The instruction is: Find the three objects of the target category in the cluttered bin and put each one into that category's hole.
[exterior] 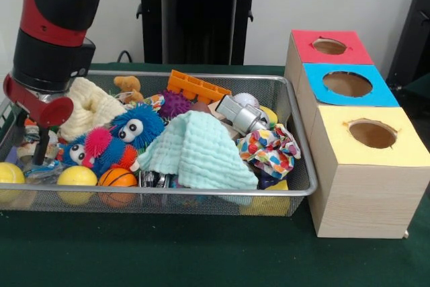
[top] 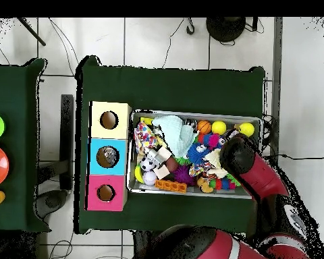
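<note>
Tool point(exterior: 37, 140) (perhaps touching clutter) in bin point(exterior: 300, 140).

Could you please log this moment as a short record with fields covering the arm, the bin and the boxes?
arm: lowered over one end of the bin
claw: down among the toys, state unclear
bin contents: mint cloth, cream cloth, blue fuzzy toy, orange block, yellow balls, small basketball
boxes: red, blue, yellow in a row beside the bin
the hole: blue-framed, middle box

Bright even light, soft shadows, slight blur
</note>
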### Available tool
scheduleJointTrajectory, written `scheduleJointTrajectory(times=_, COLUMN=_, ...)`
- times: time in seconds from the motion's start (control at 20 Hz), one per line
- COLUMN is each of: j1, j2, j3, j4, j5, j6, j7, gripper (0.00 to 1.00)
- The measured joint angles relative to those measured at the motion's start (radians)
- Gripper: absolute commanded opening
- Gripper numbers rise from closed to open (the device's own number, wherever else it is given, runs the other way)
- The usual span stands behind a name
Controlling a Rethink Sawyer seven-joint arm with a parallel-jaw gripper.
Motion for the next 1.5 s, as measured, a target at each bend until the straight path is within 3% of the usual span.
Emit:
scheduleJointTrajectory(times=0.7, j1=-0.006, j2=0.004, j3=0.050, j4=-0.005, j5=-0.001, j6=0.000, j7=0.000, gripper=1.00)
scheduleJointTrajectory(times=1.5, j1=-0.024, j2=0.055, j3=0.095, j4=-0.061, j5=0.002, j6=0.000, j7=0.000, gripper=1.00)
